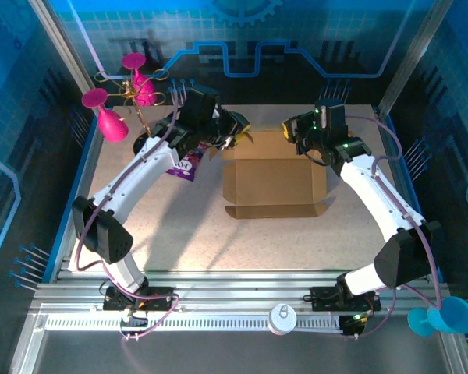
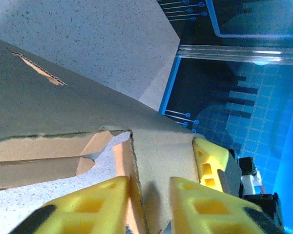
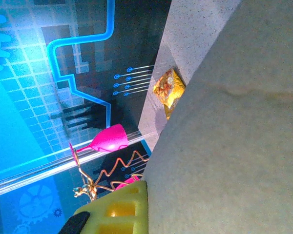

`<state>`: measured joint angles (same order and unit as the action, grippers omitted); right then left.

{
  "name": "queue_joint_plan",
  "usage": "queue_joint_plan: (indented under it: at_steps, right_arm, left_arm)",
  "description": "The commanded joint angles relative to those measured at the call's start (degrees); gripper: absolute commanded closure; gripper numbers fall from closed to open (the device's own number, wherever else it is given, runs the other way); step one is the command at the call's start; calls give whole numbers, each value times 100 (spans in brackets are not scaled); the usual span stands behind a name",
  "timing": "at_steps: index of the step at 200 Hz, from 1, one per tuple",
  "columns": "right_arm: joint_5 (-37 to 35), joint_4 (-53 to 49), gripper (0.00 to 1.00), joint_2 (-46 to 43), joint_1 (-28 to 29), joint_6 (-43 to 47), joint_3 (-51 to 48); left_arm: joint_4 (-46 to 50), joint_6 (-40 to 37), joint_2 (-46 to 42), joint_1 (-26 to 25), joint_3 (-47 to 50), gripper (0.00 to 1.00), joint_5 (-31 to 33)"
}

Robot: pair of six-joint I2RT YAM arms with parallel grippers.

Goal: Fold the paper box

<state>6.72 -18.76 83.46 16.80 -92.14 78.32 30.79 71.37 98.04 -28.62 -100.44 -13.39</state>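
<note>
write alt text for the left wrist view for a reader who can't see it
Two yellow fingers are closing on a flap of the brown paper box, whose side fills the left of the frame. Speckled table shows above it, with a blue-lit backdrop on the right.

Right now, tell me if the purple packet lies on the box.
No: the purple packet lies on the table beside the box.

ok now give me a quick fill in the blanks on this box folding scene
The left arm's yellow fingers are closing on a flap of the flat ___ cardboard box.
The purple snack packet lies partly under the ___ arm.
The teal plastic cup sits beside the ___ arm's base.
Missing: brown; left; right.
</note>
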Motion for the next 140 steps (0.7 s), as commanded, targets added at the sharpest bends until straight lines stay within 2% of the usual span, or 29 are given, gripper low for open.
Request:
queue_joint_plan:
  at_steps: [1,13,27,52,64,100,125,140]
  right_arm:
    - [145,193,100,-40,13,-59,-17]
    - [171,229,100,-31,3,-50,-31]
    - [216,410,100,-43,-14,-50,-123]
    - [69,1837,70,-390,-22,-164,-967]
    - [-125,2482,63,-611,3,-271,-1420]
    - [-625,3758,59,-941,345,-797,-2499]
    - [-858,4493,59,-701,525,-1294,-2939]
    - [-938,4709,62,-552,578,-1429,-2969]
  left_arm:
    - [-207,67,56,-38,4,87,-66]
    - [-252,116,24,-31,91,100,-29]
    - [-294,205,-36,-21,227,100,54]
    - [-666,631,-240,19,752,100,188]
    - [-862,835,-355,24,1009,100,306]
    - [-1408,1235,-563,61,1525,100,480]
    - [-1477,1323,-602,72,1631,100,504]
    - [-1470,1313,-602,94,1641,100,482]
